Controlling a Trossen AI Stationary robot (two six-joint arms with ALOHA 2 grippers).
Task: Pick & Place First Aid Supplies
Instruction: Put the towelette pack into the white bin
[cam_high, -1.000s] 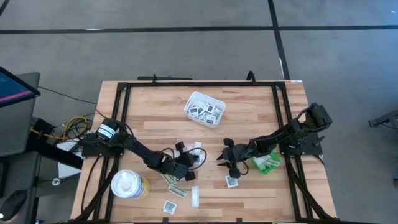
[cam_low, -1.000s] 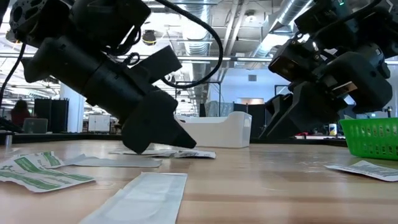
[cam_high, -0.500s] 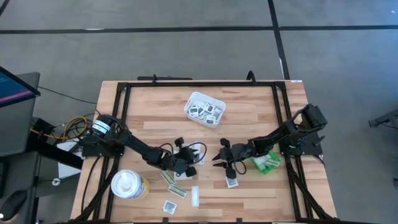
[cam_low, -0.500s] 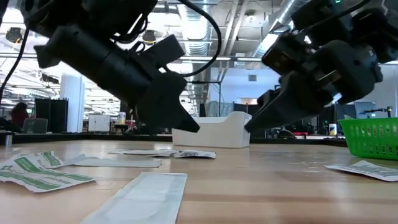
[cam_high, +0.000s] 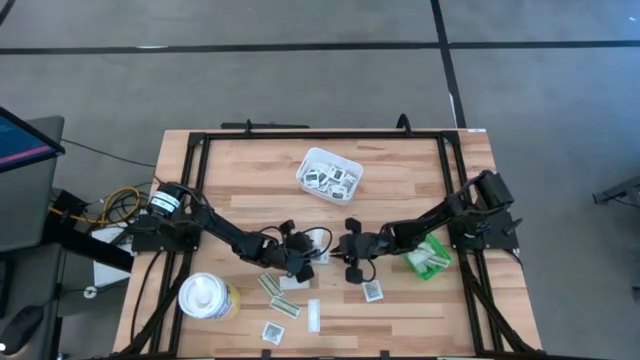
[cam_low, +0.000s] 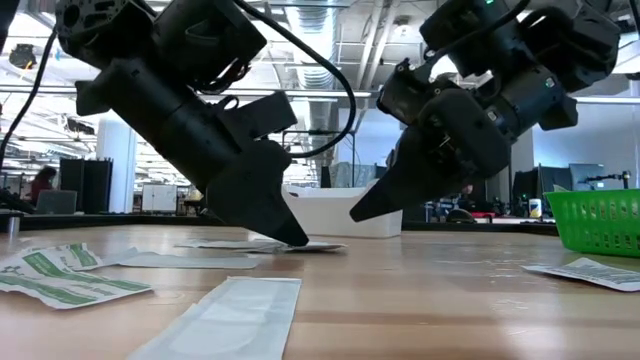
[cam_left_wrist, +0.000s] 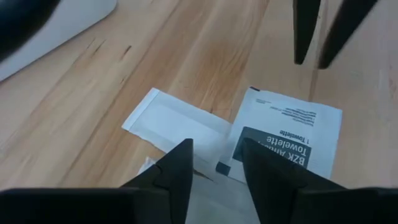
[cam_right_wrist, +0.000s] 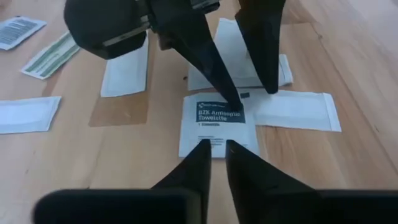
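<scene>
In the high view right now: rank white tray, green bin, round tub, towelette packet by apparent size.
1. white tray
2. round tub, close to the tray
3. green bin, partly hidden by the right arm, so unsure
4. towelette packet

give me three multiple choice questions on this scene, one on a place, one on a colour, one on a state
1. Where is the white tray?
A. at the table's far middle, beyond both grippers
B. under the left gripper
C. inside the bin

2. What colour is the bin by the right arm?
A. red
B. green
C. blue

3. How do the left gripper's fingers stand over the towelette packet?
A. shut flat together
B. clamped on a roll of tape
C. apart, tips down at the packet's edge

Answers:
1 A: the high view shows the tray past the left gripper and the right gripper, which meet mid-table.
2 B: green mesh shows in the low and high views.
3 C: the left wrist view shows a gap between the two fingers, with the packet lying flat on the table.
</scene>
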